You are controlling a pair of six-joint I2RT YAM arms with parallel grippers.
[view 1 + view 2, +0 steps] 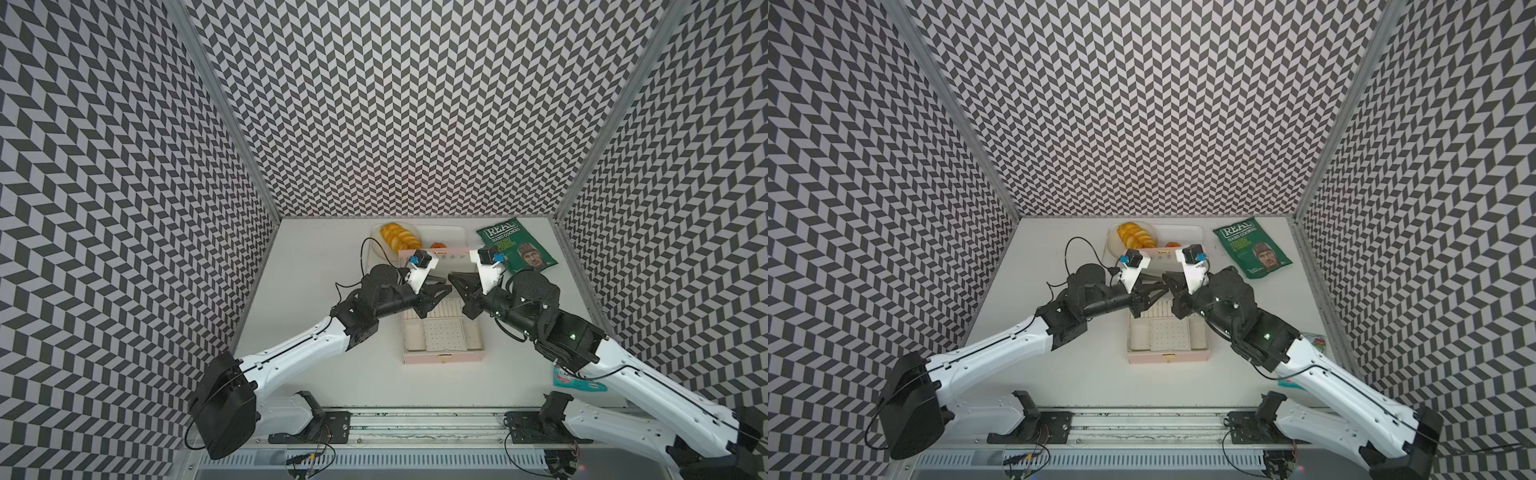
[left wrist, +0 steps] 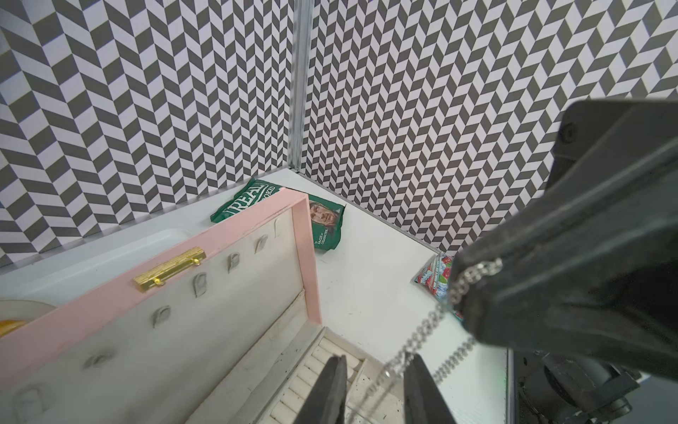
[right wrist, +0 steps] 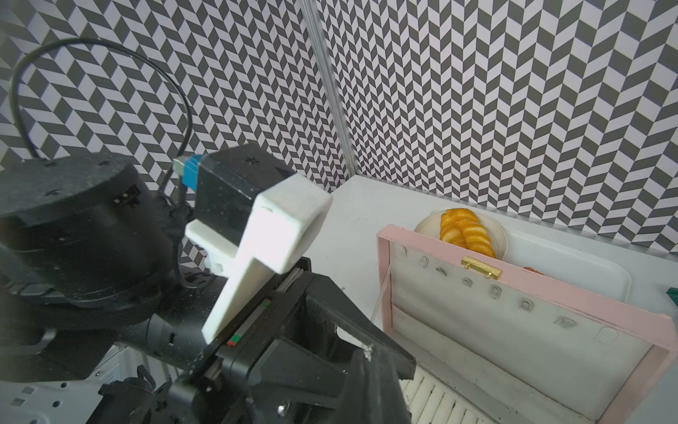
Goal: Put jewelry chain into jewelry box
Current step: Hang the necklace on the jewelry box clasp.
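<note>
The right jaws are pressed together, pinching the jewelry chain (image 2: 422, 330) at their tip, and two strands hang from them. The left jaws stand narrowly spread close by, with one strand running between them; whether it touches them is unclear. Both are above the ring rolls of the open jewelry box (image 2: 91, 315) on the counter (image 2: 367, 286).

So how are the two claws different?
The right claw is squeezed shut; the left claw has its jaws apart. The right claw holds the jewelry chain; the left claw holds nothing, the chain just dangles between its jaws. Both are black and sit above the open jewelry box.
</note>
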